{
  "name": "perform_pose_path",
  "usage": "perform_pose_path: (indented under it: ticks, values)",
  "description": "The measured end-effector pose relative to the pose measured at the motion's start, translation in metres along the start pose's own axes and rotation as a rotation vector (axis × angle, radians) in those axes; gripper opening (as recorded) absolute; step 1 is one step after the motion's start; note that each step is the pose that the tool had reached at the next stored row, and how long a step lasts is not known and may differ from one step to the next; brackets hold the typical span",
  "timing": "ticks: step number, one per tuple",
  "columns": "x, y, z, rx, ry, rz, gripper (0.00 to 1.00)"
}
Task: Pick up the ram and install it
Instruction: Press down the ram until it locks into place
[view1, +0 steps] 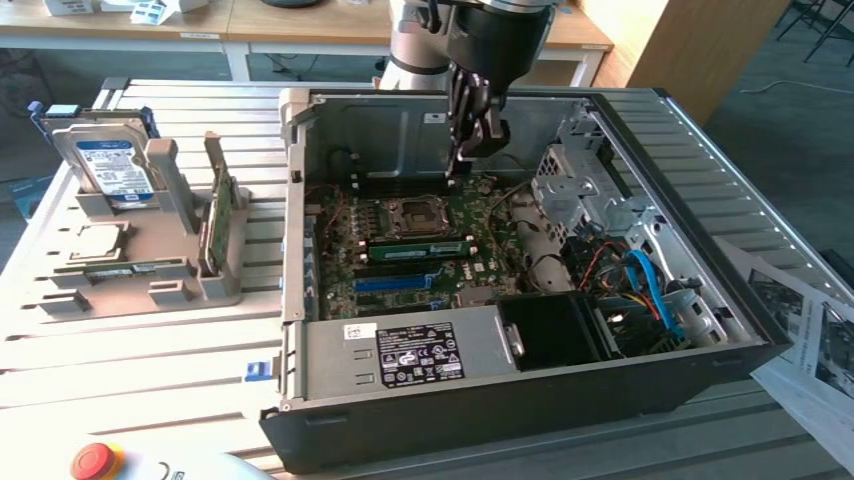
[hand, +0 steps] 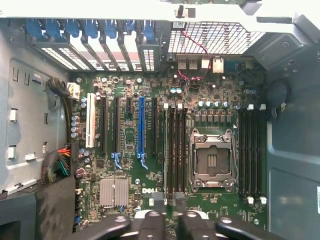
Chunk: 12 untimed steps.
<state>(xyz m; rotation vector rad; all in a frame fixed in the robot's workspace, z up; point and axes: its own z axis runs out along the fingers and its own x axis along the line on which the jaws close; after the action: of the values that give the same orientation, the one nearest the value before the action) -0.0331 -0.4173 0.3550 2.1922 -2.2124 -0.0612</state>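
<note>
A red button (view1: 96, 460) sits at the near edge of the slatted metal table (view1: 134, 350). On the table lies the open computer case (view1: 534, 410), its power supply (view1: 407, 355) nearest. Behind that is the motherboard (view1: 400, 290), where the ram (view1: 420, 248) stands in a slot beside the CPU socket (view1: 410, 213). Above hangs the gripper (view1: 481, 150), empty, its fingers a narrow gap apart. On the exterior view's left, a grey stand (view1: 147, 270) holds a hard drive (view1: 110, 165). Wooden desks (view1: 307, 30) line the back.

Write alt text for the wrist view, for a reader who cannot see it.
The claw hangs above a green motherboard in an open computer case, over the memory slots beside an empty CPU socket. A long blue slot lies further off.
</note>
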Motion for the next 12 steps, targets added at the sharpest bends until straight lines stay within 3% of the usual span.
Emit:
perform_pose_path:
  ticks: [2,12]
  values:
    - [0.0000,0.0000,0.0000,0.0000,-0.0001,0.000,0.11]
    - [0.0000,0.0002,0.0000,0.0006,0.0000,0.000,0.11]
